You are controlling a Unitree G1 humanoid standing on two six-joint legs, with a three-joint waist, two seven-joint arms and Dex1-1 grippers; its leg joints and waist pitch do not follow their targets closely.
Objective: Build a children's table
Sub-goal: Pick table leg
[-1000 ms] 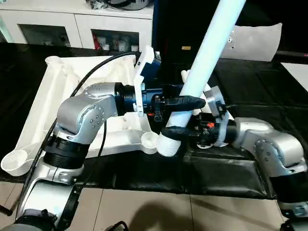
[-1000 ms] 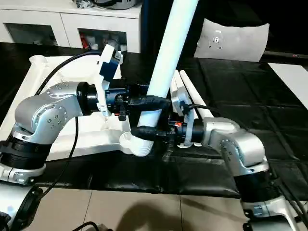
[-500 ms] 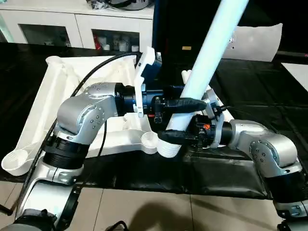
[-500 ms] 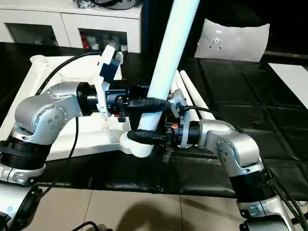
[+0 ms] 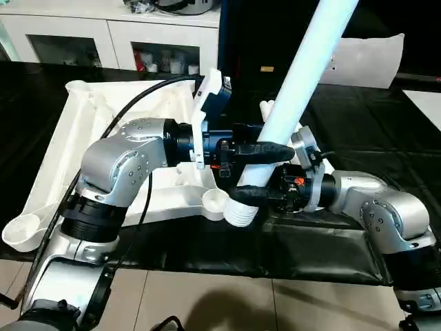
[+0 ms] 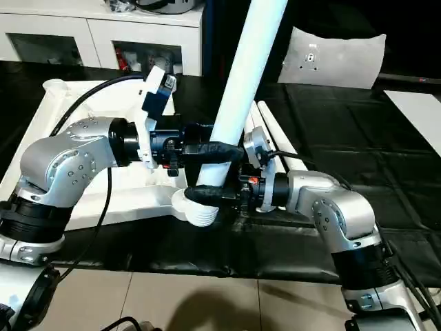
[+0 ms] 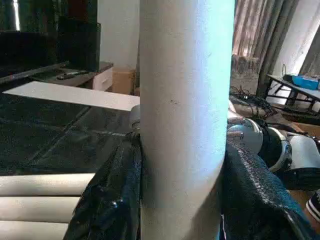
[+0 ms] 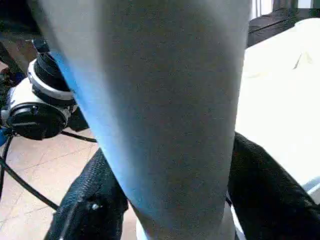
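Note:
The white table top [image 5: 103,110] lies underside up on the black mat, with a round corner socket [image 5: 215,200] at its near right corner. A long white leg [image 5: 296,89] stands tilted toward the upper right, its ribbed lower end [image 5: 241,212] just right of that socket, touching or nearly so. My left gripper [image 5: 270,147] is shut on the leg from the left. My right gripper [image 5: 249,194] is shut on it lower down, just above the ribbed end. Black fingers [image 7: 110,200] flank the leg [image 7: 185,125] in the left wrist view, and fingers [image 8: 265,195] hug it in the right wrist view.
Loose white legs [image 6: 275,134] lie on the mat behind my right arm. A white panel [image 5: 365,58] leans at the back right and a flat white board [image 5: 427,103] lies at the far right. A white cabinet [image 5: 103,34] stands behind. The mat's front edge [image 5: 275,272] meets tiled floor.
My right gripper has barely moved on the leg. The leg's upper part has leaned slightly further right. The left arm has barely moved.

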